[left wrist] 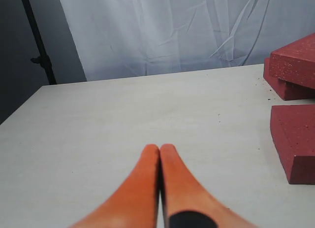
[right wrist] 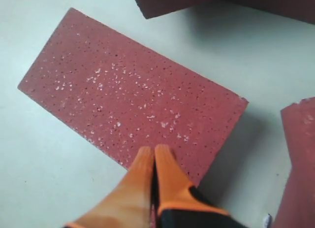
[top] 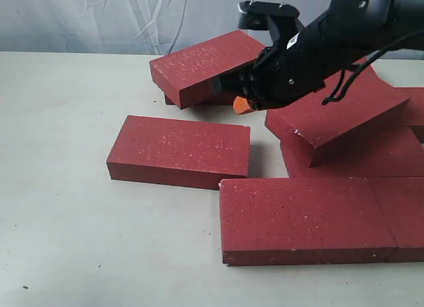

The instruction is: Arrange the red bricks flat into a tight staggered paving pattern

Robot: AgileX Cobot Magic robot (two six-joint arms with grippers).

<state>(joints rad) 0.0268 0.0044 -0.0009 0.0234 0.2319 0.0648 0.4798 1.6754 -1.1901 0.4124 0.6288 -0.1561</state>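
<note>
Early stage. Two red bricks (top: pixel 305 217) laid flush, lower right; a loose brick (top: pixel 179 151) apart, centre left; tilted bricks (top: pixel 334 111) heaped behind, count unclear. Both right gripper (top: pixel 244 105) and left gripper (left wrist: pixel 160 156) pressed together, empty.

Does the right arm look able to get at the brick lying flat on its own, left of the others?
Probably yes: the lone brick has nothing on top of it, and the right tool hangs close by it, though its fingers are shut.

The right arm (top: pixel 344 28) partly hides the tilted red brick (top: pixel 344 118).
</note>
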